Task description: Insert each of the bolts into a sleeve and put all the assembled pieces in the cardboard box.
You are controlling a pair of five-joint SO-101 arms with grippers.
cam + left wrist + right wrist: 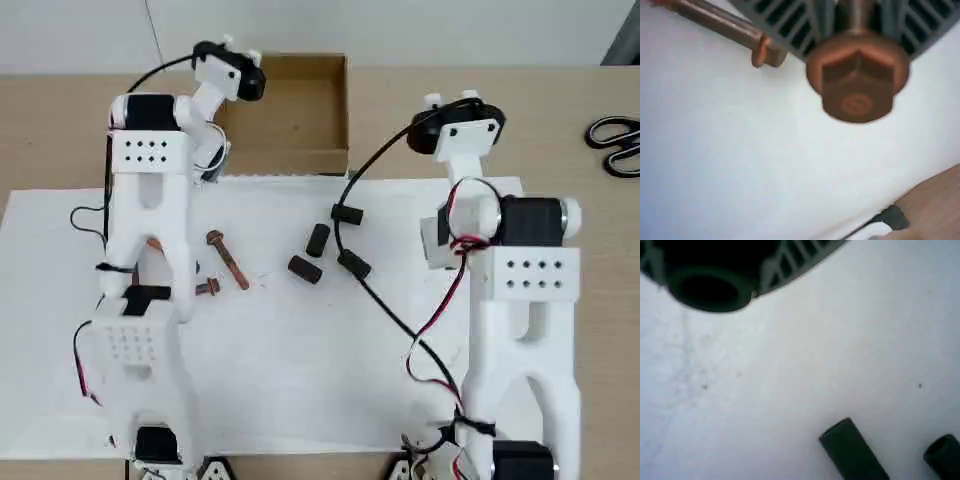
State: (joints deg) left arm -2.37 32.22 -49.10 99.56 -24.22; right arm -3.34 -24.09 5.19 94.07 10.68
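L wrist: held bolt (857, 80) head-on, shank hidden behind head; loose bolt (725, 27) cut by frame edge. R wrist: held sleeve (710, 290) blurry, cropped; loose sleeves (852, 450) cut by edge. High: scissors (615, 145) cropped.

Copper-brown bolts (229, 262), black sleeves (318, 240), tan cardboard box (290, 110), white paper sheet (300, 350), white arms (150, 215)

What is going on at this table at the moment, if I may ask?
The left tool is holding a copper bolt above the white paper, and the right tool is holding a black sleeve. The two parts are not yet joined. Other bolts and four loose sleeves lie on the paper between the arms. No assembled piece can be seen in the cardboard box at the far edge.
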